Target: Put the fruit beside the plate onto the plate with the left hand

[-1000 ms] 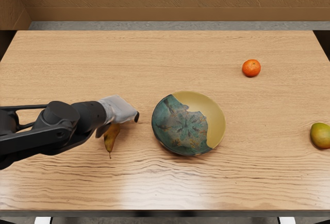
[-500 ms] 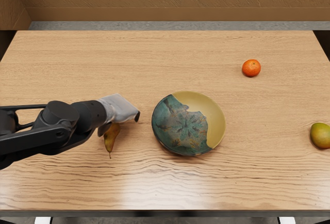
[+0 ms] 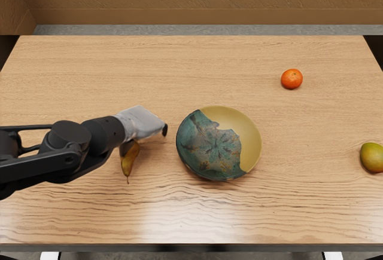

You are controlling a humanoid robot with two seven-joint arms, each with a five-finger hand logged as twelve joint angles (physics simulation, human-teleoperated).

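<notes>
A yellow-brown pear (image 3: pixel 128 160) lies on the wooden table just left of the plate (image 3: pixel 248 134), stem end toward the front edge. The plate is round, teal and mustard, and has nothing on it. My left hand (image 3: pixel 143 127) hovers over the pear's upper end and hides that part. Its grey fingers (image 3: pixel 157 127) stretch toward the plate's left rim, only slightly bent, and hold nothing. The pear's lower half shows below the wrist. The right arm is out of view.
An orange (image 3: pixel 291 79) sits at the back right of the table. A green-yellow mango (image 3: pixel 371 156) lies at the right edge. My dark left forearm (image 3: pixel 54 152) crosses the table's front left.
The left hand has shifted a little to the right, toward the plate, and its fingers have straightened out. The pear has not moved.
</notes>
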